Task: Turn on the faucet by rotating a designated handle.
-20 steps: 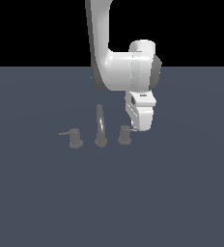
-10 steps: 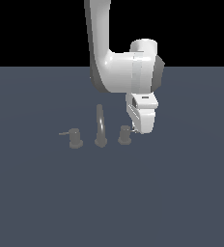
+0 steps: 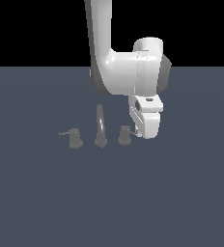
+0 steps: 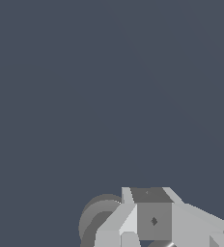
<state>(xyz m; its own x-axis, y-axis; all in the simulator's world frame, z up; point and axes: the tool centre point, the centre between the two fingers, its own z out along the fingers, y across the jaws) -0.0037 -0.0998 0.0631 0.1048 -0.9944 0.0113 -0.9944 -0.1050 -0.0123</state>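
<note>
A: Where does the handle (image 3: pixel 125 134) stand?

B: At three o'clock of the faucet (image 3: pixel 101 126) spout, lever toward the gripper (image 3: pixel 139 133) beside it, probably placed to push it round.

A: Jaws?

B: Hidden; the observer cannot tell.

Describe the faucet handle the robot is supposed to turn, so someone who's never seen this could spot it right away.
Find the tall thin arched spout in the middle of the grey floor. The handle is the short knob on the exterior view's right of it, right beside the white gripper. The twin knob stands on the spout's other side, away from the arm.
</note>
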